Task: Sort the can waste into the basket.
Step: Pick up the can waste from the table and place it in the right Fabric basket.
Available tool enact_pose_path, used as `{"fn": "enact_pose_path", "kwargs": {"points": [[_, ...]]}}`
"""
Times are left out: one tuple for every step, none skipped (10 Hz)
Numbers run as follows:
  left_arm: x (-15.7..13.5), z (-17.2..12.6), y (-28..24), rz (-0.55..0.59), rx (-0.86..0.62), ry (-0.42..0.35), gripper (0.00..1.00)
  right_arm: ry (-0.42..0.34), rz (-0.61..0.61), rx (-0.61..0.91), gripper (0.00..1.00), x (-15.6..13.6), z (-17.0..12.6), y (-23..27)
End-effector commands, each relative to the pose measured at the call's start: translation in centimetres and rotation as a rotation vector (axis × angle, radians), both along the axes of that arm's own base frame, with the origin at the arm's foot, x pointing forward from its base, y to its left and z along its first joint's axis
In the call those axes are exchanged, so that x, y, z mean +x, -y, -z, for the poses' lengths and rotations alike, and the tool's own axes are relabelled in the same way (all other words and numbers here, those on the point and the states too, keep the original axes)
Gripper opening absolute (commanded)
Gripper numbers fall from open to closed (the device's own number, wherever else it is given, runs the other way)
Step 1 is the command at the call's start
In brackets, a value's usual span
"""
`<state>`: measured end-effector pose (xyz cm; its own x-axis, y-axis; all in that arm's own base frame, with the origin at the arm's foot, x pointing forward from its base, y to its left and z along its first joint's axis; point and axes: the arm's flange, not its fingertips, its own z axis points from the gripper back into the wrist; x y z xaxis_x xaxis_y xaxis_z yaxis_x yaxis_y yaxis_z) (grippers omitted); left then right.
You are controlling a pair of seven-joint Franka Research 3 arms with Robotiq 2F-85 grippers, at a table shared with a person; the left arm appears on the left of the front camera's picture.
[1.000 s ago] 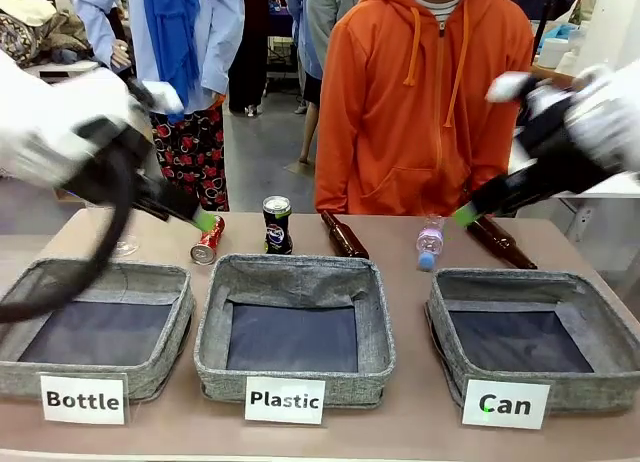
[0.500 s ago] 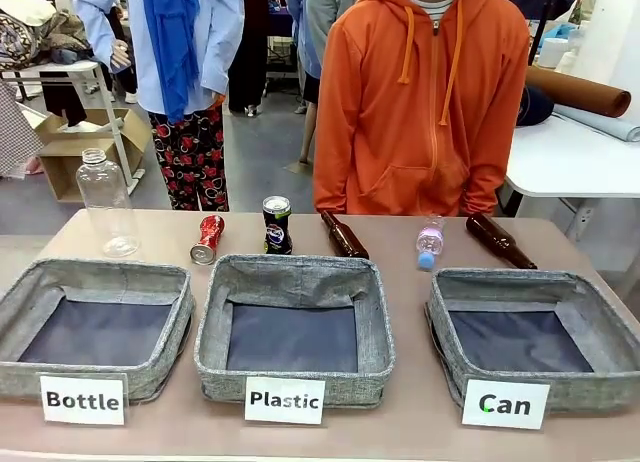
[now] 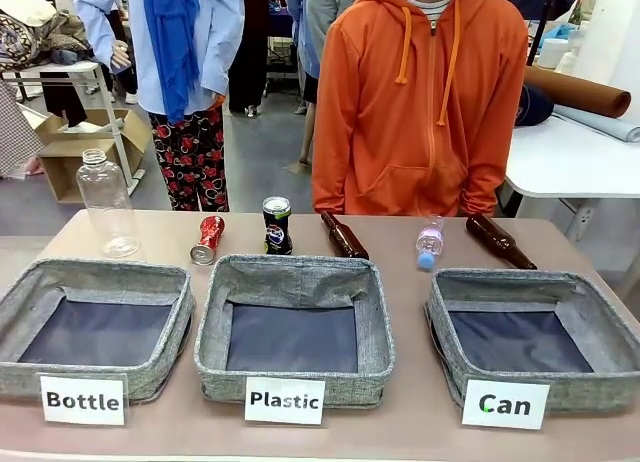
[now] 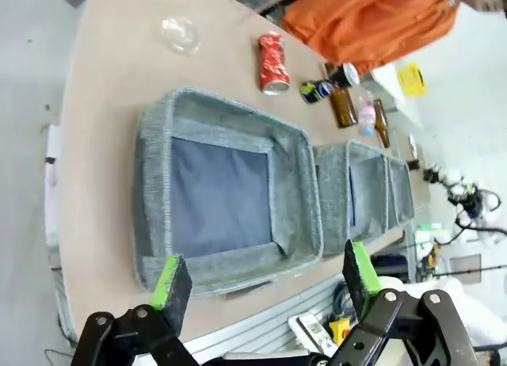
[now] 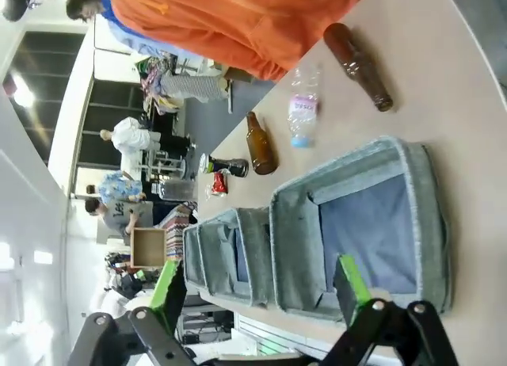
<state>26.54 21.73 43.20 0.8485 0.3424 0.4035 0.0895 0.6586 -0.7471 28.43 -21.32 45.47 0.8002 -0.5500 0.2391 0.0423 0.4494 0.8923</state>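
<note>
Nearest, on the robot's side of the table (image 3: 420, 427), both grippers are held back short of the near row of baskets. The left gripper (image 4: 266, 275) has its green pads (image 4: 169, 275) wide apart with nothing between them, and ahead of it sits the "Bottle" basket (image 4: 297, 192). The right gripper (image 5: 260, 283) has its jaws spread too and holds nothing. Ahead of it is the "Can" basket (image 5: 289, 239), with its dark lining in plain view.

Near row, left to right: "Bottle" basket, "Plastic" basket (image 3: 295, 272), "Can" basket. All three are grey fabric with white labels facing the robot.

Next row, just beyond the far rims of the baskets, left to right:
- The tall clear bottle (image 3: 105, 204) stands upright at far left.
- The red can (image 3: 207, 239) lies on its side, beyond the gap between the "Bottle" and "Plastic" baskets.
- The black-blue can (image 3: 277, 225) stands upright just right of the red one, close to the "Plastic" basket's far rim.
- A brown bottle (image 3: 343, 235) lies flat.
- The small clear bottle (image 3: 429, 244) lies with its blue cap toward the near side.
- A second brown bottle (image 3: 500, 241) lies flat beyond the "Can" basket.

Both cans sit well left of the "Can" basket.

Farthest, a person in an orange hoodie (image 3: 420, 102) stands at the table's far edge.
</note>
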Motion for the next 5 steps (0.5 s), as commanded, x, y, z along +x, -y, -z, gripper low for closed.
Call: {"fn": "enact_pose_path", "kwargs": {"points": [[-0.04,-1.74,1.45,0.073,0.010,0.048,1.00,0.037,-0.014,-0.015,1.00,-0.38,-1.09,-0.17],[-0.04,-1.74,1.45,0.073,0.010,0.048,1.00,0.037,-0.014,-0.015,1.00,-0.38,-1.09,-0.17],[-0.04,-1.74,1.45,0.073,0.010,0.048,1.00,0.037,-0.014,-0.015,1.00,-0.38,-1.09,-0.17],[-0.04,-1.74,1.45,0.073,0.010,0.048,1.00,0.037,-0.014,-0.015,1.00,-0.38,-1.09,-0.17],[-0.04,-1.74,1.45,0.073,0.010,0.048,1.00,0.037,-0.014,-0.015,1.00,-0.38,-1.09,-0.17]]}}
